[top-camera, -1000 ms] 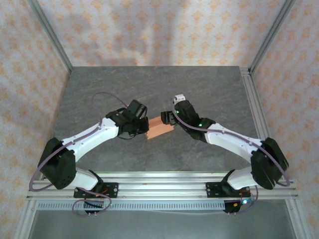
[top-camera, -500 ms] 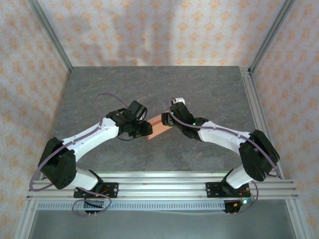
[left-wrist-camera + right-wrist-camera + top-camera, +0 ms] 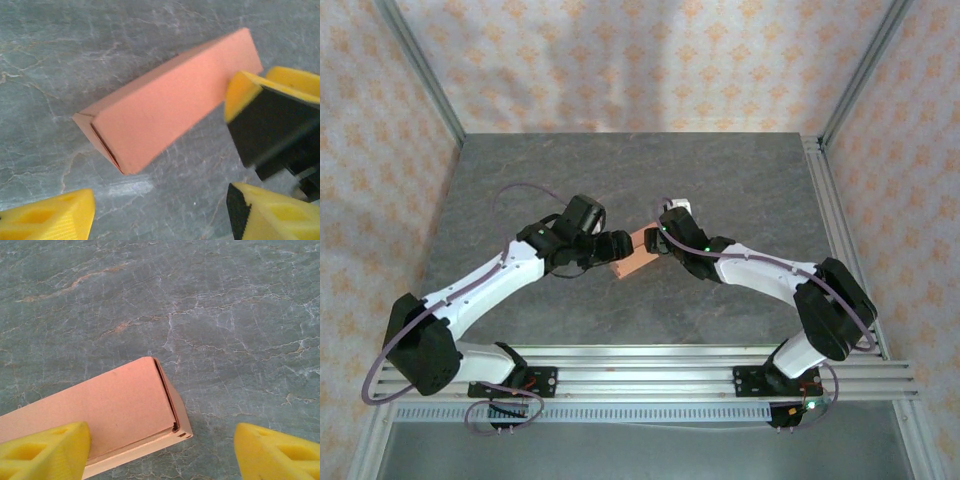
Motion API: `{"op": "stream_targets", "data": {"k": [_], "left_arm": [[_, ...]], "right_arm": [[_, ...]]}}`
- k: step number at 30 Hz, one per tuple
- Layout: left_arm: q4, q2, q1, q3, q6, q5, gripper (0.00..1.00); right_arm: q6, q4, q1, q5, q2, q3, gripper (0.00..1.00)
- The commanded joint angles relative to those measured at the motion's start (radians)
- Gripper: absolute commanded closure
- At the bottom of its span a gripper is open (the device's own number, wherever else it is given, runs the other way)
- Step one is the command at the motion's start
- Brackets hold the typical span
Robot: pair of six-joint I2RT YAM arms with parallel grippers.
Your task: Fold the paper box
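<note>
Already folded shut, the paper box (image 3: pixel 633 260) lies flat on the grey, veined stone-look table (image 3: pixel 740 180), with an open gripper at each end.
From above, the left gripper (image 3: pixel 610 248) sits at the box's left end and the right gripper (image 3: pixel 658 240) at its right end. The left wrist camera adds a long, narrow, smooth salmon card body with overlapped flaps at its near end. A yellow-and-black finger (image 3: pixel 270 115) of the right gripper overlaps its far end, and the left gripper's own jaws stand wide, short of the box. The right wrist camera adds the box's other end, a tucked flap edged by a thin dark slit. One of the yellow pads (image 3: pixel 45 452) overlaps the box, the other well apart.
</note>
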Motion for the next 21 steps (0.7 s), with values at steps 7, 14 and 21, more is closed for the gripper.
{"op": "stream_targets", "data": {"k": [7, 14, 21], "left_arm": [[0.122, 0.084, 0.023, -0.102, -0.089, -0.074, 0.66], [0.127, 0.115, 0.024, -0.165, -0.093, -0.048, 0.85], [0.117, 0.122, 0.025, -0.179, -0.083, -0.044, 0.89]], "right_arm": [[-0.027, -0.069, 0.003, -0.043, 0.015, -0.015, 0.26], [-0.043, -0.087, -0.01, -0.116, -0.019, 0.051, 0.23], [-0.003, -0.013, -0.118, -0.26, -0.049, 0.072, 0.19]]}}
